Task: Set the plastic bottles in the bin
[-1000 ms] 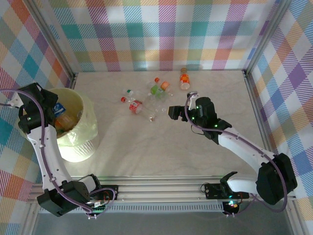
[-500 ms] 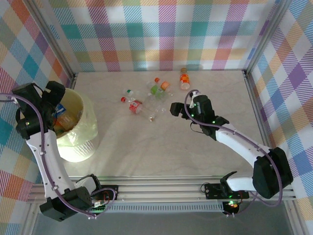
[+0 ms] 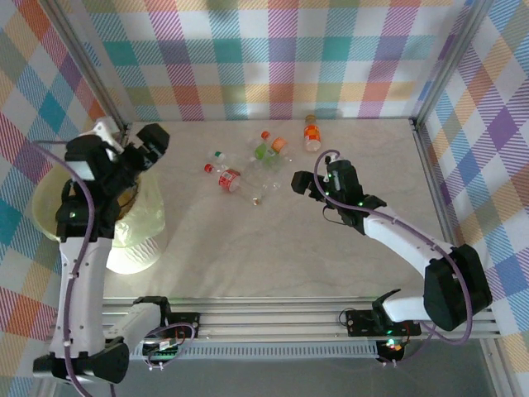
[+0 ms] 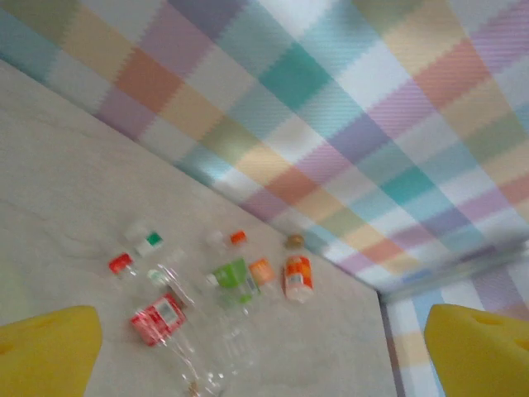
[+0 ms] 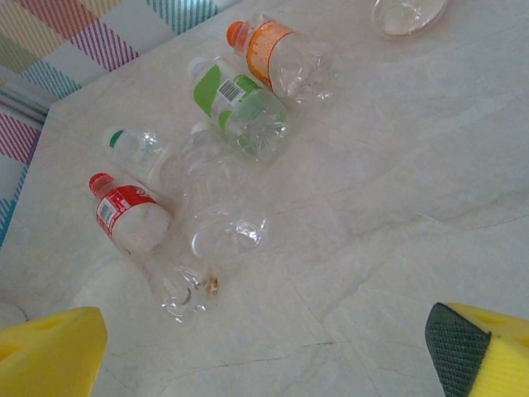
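Several plastic bottles (image 3: 248, 169) lie bunched on the far desk (image 3: 248, 248), well apart from the bin (image 3: 136, 240). Left fingers (image 4: 50, 351) and right fingers (image 5: 50, 356) gape wide, empty; a grab into that clump may scatter round neighbours

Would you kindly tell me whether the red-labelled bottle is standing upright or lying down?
Lying down. The red-labelled bottle rests lengthwise on the table, its red cap pointing sideways.
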Tool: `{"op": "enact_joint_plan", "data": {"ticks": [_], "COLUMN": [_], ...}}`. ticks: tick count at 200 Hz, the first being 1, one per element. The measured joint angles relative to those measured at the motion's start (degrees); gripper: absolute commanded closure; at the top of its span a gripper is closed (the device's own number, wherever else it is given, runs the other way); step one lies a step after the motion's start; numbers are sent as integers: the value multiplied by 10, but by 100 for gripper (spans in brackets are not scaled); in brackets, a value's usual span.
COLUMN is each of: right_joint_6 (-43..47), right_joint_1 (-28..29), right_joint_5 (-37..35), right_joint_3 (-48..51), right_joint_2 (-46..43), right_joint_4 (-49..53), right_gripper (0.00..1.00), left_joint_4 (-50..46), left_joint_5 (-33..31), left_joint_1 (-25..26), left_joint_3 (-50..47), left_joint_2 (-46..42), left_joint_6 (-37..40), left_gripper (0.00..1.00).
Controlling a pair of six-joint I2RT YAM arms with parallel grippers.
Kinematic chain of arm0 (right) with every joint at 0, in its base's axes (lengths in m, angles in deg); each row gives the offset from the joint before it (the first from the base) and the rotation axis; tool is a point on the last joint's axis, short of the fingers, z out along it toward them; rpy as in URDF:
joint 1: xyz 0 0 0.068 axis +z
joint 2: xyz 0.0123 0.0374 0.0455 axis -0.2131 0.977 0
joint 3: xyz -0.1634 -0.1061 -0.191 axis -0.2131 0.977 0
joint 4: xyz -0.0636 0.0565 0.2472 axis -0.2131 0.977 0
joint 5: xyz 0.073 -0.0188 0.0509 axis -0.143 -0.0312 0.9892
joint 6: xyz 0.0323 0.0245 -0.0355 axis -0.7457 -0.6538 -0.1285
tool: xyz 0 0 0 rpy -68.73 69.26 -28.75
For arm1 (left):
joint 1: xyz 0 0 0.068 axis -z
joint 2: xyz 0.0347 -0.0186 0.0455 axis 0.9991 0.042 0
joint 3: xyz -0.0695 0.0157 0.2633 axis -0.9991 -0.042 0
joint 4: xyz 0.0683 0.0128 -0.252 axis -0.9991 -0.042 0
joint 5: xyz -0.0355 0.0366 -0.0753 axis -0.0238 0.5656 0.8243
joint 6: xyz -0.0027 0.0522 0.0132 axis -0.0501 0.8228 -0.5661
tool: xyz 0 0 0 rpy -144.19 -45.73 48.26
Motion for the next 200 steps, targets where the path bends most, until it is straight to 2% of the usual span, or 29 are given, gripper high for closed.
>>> {"op": "enact_joint_plan", "data": {"ticks": [57,97,138,200], "right_joint_6": [-2,1,53,160], "right_joint_1": [0,-3,-20,-94], "right_joint_5": [28,40,38,-5], "right_joint_3": [-26,-97,-214,-440], "right_joint_2": [45,123,233,405], "right_joint_4": [15,40,89,167], "right_gripper": [0,0,0,1], "left_joint_4": [50,59,67,66], "left_joint_5": [-37,-50,-61,-85], "left_joint_1": [154,233,266,271], "left_joint_3": [-6,-6,-22,-58], "left_joint_2": [88,158,196,198], "left_joint_6": [5,5,-4,-12], "left_gripper": [0,0,0,0]}}
